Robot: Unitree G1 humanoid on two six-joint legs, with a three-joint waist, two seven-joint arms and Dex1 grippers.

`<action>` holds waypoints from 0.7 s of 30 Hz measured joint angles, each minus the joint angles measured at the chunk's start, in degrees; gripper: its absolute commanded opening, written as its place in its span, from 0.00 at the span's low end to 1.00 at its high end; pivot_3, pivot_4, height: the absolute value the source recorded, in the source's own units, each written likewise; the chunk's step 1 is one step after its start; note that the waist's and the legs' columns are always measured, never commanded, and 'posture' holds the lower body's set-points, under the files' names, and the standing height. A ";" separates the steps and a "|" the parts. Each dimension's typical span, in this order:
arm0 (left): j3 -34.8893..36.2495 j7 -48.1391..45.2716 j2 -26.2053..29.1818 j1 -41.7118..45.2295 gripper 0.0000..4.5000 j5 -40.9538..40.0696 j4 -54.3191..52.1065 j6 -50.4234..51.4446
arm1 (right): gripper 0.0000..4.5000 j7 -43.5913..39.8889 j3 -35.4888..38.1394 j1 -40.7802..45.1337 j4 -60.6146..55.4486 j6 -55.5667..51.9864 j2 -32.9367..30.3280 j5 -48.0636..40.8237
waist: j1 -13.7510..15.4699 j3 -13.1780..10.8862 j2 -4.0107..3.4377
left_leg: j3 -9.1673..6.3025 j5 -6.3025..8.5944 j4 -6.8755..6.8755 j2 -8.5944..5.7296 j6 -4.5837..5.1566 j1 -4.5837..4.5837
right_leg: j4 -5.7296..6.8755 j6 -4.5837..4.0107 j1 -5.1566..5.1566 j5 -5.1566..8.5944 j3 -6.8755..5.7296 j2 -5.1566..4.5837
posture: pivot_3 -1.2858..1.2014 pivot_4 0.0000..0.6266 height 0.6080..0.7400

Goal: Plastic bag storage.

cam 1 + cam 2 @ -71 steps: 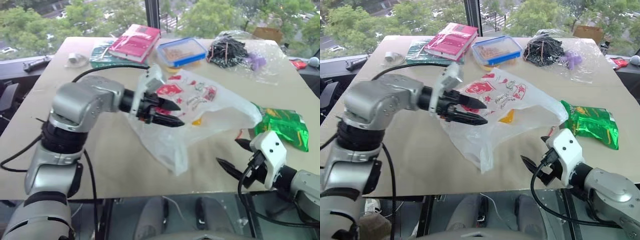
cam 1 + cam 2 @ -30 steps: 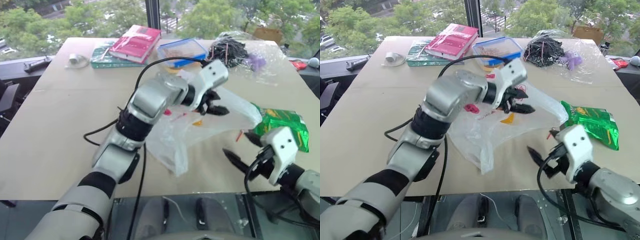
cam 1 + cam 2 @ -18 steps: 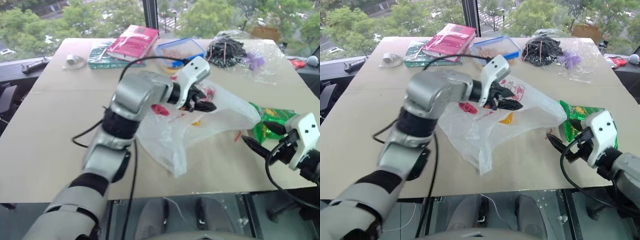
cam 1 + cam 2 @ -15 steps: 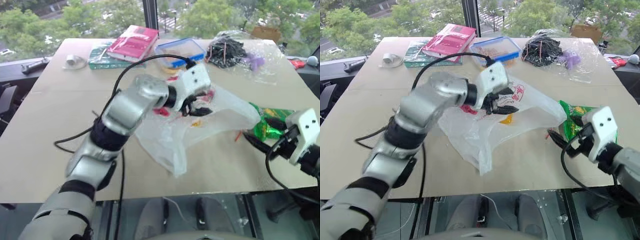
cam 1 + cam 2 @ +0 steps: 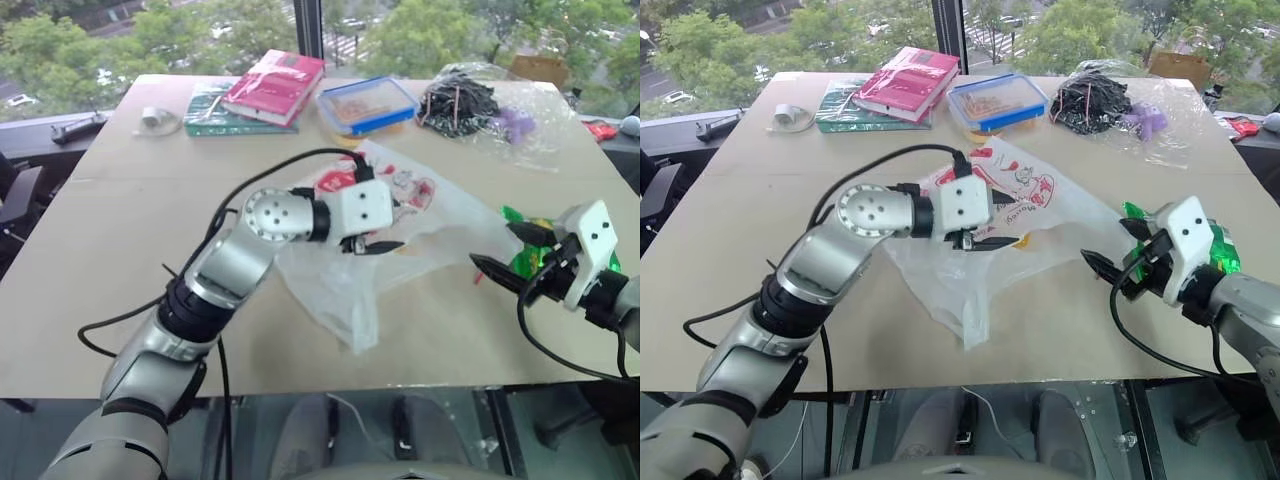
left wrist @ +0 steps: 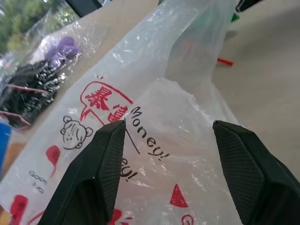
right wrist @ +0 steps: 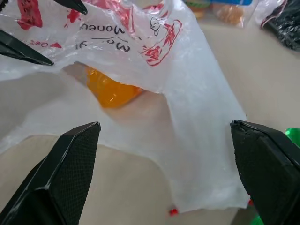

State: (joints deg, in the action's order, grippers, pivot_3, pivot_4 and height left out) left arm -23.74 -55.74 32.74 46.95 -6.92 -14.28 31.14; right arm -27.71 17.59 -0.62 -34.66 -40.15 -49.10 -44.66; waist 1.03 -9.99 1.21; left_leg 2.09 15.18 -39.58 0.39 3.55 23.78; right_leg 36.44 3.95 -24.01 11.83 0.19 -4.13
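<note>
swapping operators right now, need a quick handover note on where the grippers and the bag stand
Left gripper: open, over the middle of the bag, fingers apart above the printed film, nothing held.
Right gripper: open wide, beside the bag's right edge, empty; the green packet lies just behind it.
The bag lies spread and crumpled on the table, something orange showing through the film. Book, lidded box and clear bag of black and purple things sit along the far edge.
Done: nothing visible, the bag is not yet folded or gathered.
Left: grip it, gather it, stow it.
</note>
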 measured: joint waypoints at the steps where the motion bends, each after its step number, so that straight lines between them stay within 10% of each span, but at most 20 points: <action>1: 0.65 -1.64 0.17 0.31 0.70 -1.97 -0.83 3.03 | 1.00 0.11 -0.33 0.21 0.02 -0.14 0.07 0.29 | -0.23 0.00 0.00 | 0.01 0.00 0.00 0.00 0.00 0.00 | 0.01 0.00 0.00 0.00 0.02 0.00 | 0.52 0.24 1.00; 13: 8.64 -16.08 3.24 10.61 0.70 -32.55 -0.64 41.98 | 1.00 -0.12 -0.78 -0.96 -1.61 -2.13 1.01 0.66 | -0.37 0.00 -0.01 | 0.01 0.00 -0.01 0.02 0.00 -0.03 | 0.09 0.09 -0.03 0.07 0.05 0.01 | 0.52 0.24 1.00; 21: -2.39 -0.93 -2.93 9.74 0.70 -26.18 0.83 47.77 | 1.00 0.06 -0.60 -0.99 -2.61 -2.16 1.11 0.83 | -0.21 -0.01 0.02 | 0.00 0.00 -0.02 -0.03 0.00 -0.02 | 0.10 0.05 -0.02 0.03 0.09 0.00 | 0.52 0.24 1.00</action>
State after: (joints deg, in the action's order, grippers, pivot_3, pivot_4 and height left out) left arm -26.13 -56.67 29.81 56.69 -33.10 -13.45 78.91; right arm -27.65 16.98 -1.61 -37.27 -42.32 -47.99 -43.83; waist 0.82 -10.00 1.22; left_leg 2.09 15.18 -39.60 0.37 3.55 23.76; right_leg 36.54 4.00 -24.03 11.87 0.28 -4.13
